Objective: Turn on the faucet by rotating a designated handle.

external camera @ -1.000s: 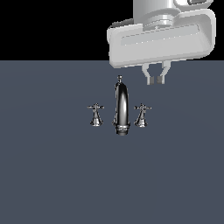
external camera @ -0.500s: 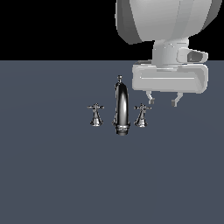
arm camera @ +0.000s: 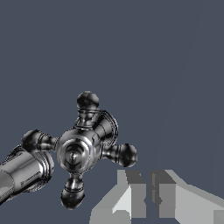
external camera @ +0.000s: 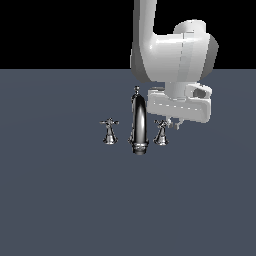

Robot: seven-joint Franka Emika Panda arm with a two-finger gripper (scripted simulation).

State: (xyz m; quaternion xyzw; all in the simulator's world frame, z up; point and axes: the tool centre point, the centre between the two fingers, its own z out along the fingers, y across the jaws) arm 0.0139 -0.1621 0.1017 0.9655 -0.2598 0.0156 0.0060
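The chrome faucet (external camera: 139, 127) stands on the grey surface, with its tall arched spout between two small cross handles. One handle (external camera: 109, 131) is on the exterior view's left of the spout. The other handle (external camera: 161, 131) is on its right and fills the wrist view (arm camera: 83, 151), with the spout (arm camera: 19, 175) lying beside it. My gripper (external camera: 174, 123) hangs low, just to the exterior view's right of that handle. In the wrist view the gripper (arm camera: 147, 186) has its fingers (arm camera: 131, 192) nearly together, beside one arm of the cross and holding nothing.
The flat grey surface (external camera: 60, 200) stretches all around the faucet. The white arm and wrist body (external camera: 175, 55) loom above and behind the right-hand handle.
The arm has come down and toward the faucet. The gripper dropped from well above the surface to the level of the right-hand handle, and its fingers closed together.
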